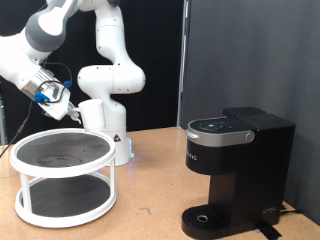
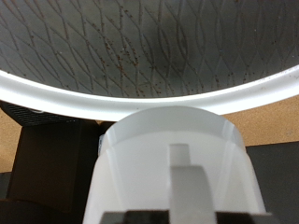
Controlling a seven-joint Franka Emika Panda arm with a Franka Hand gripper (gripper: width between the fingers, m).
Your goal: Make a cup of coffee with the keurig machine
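arm raised, jaws (image 1: 70,113) holding cup (image 2: 173,159) over shelf (image 1: 62,155)

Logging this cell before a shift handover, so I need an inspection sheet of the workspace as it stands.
Surface: wooden table, lit.
Job's things: keurig machine at the exterior view's right, lid down, nothing on its drip base; cup white, close under the wrist camera.
Clutter: two-tier white rack with dark mesh shelves.
Grippers: gripper above the rack's top shelf.
Cables: black cable with blue clips at the wrist.
Surroundings: dark curtain, dark grey wall.
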